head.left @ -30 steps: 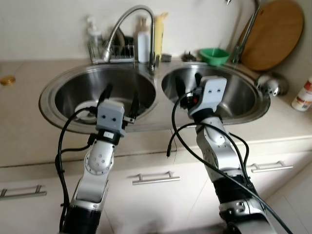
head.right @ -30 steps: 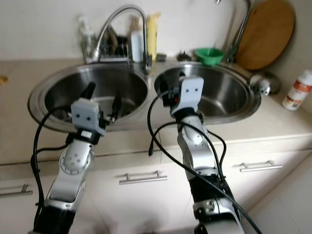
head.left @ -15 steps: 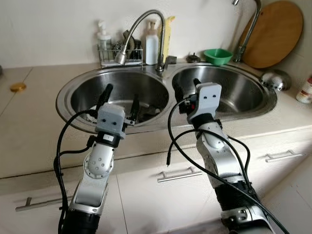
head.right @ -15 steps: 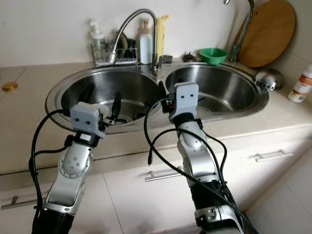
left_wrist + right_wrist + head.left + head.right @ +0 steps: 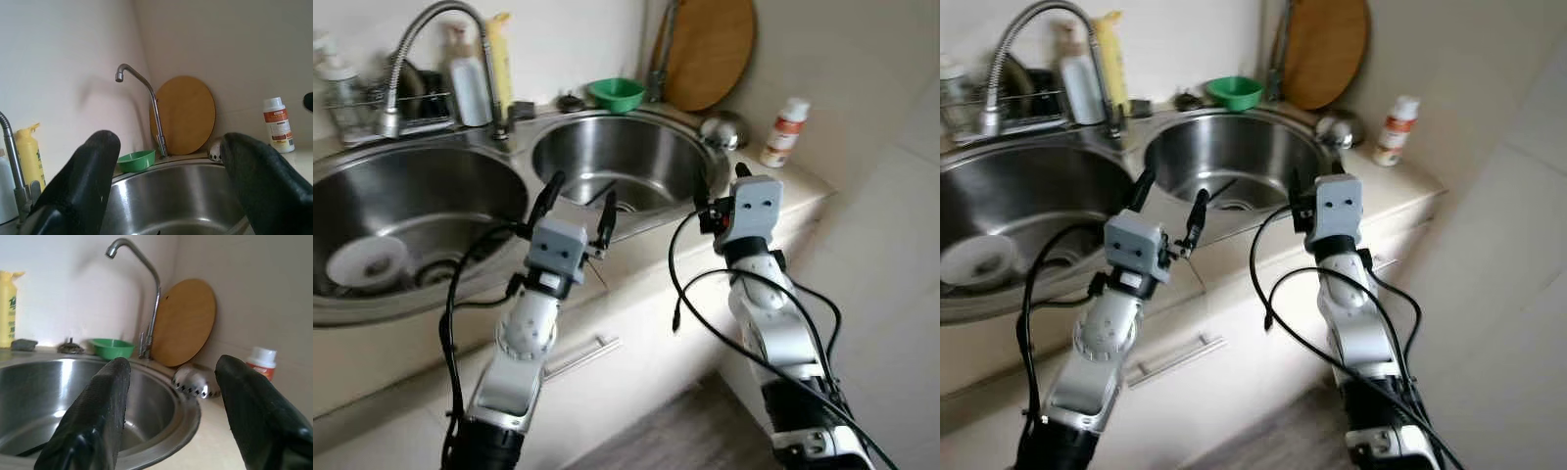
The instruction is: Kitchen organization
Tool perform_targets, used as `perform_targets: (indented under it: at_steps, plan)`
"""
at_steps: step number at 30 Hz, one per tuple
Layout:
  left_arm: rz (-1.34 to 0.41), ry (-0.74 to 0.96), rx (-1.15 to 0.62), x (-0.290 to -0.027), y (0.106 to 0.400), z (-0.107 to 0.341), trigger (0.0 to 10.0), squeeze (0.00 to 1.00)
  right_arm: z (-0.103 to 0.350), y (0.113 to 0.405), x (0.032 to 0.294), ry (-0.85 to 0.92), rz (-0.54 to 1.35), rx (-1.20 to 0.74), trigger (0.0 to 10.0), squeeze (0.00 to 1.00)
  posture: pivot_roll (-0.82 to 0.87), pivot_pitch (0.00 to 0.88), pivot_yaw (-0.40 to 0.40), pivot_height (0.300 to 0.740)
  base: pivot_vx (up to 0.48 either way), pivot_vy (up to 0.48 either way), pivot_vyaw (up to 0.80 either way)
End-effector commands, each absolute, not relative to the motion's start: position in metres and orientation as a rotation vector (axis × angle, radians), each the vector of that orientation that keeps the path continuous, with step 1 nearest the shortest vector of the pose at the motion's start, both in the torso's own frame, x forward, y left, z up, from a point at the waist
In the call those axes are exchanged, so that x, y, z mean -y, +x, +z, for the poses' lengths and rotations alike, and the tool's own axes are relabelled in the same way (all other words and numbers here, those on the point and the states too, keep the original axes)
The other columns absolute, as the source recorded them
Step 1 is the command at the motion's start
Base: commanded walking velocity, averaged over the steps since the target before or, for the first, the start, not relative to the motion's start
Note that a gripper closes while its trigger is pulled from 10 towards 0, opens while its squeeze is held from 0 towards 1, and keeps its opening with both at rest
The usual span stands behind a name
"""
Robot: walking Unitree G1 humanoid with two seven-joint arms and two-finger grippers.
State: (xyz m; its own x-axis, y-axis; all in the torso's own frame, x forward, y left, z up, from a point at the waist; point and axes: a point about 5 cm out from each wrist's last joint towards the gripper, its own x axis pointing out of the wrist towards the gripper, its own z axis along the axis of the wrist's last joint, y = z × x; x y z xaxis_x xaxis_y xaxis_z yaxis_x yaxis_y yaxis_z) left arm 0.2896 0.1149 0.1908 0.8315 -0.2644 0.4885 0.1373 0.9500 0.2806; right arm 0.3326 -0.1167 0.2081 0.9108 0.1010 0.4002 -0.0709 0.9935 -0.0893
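Observation:
A steel double sink is set into the beige counter. Its left basin [image 5: 431,211] holds a white round dish [image 5: 367,260]. A thin dark utensil [image 5: 595,190] lies in the right basin [image 5: 617,157]. My left gripper [image 5: 576,206] hovers open over the front rim between the basins and holds nothing. To its right, my right gripper [image 5: 721,186] stands open and bare at the right basin's front right rim. Both wrist views look across the right basin; each shows its open gripper: the left gripper [image 5: 166,181], the right gripper [image 5: 171,404].
Behind the sink are a green bowl [image 5: 615,93], a round wooden board [image 5: 710,49], a second tap [image 5: 142,93], a steel strainer [image 5: 722,127] and a white bottle [image 5: 784,130]. A curved faucet [image 5: 426,34], yellow bottle [image 5: 499,59] and wire rack [image 5: 367,103] stand at the back left. Drawer handle [image 5: 579,354] below.
The camera has swung right, so the sink has slid left and the counter's right end and wall have come into view. Both grippers stay raised and open.

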Motion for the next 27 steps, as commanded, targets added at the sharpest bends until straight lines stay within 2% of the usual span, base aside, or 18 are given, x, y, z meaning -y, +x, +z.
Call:
perform_targets:
  at_steps: [1,10,24,27]
  plan:
    - [-0.235,0.214,0.590,-0.108,0.287,0.197,10.0,0.00,0.213,0.331,0.124,-0.081,0.058,0.442,10.0,0.00,0.06,0.000,-0.026,0.740,0.000,0.000,-0.80]
    - [-0.256,0.183,0.531,-0.108,0.288,0.188,10.0,0.00,0.204,0.326,0.126,-0.091,0.064,0.420,10.0,0.00,0.06,0.000,-0.025,0.740,0.000,0.000,-0.80]
    - [-0.285,0.178,0.500,-0.108,0.286,0.180,10.0,0.00,0.188,0.314,0.133,-0.116,0.060,0.376,10.0,0.00,0.05,0.000,-0.015,0.740,0.000,0.455,-0.80]
    - [-0.286,0.190,0.529,-0.107,0.285,0.182,10.0,0.00,0.187,0.314,0.134,-0.124,0.058,0.372,10.0,0.00,0.04,0.000,-0.013,0.740,0.000,0.000,-0.80]
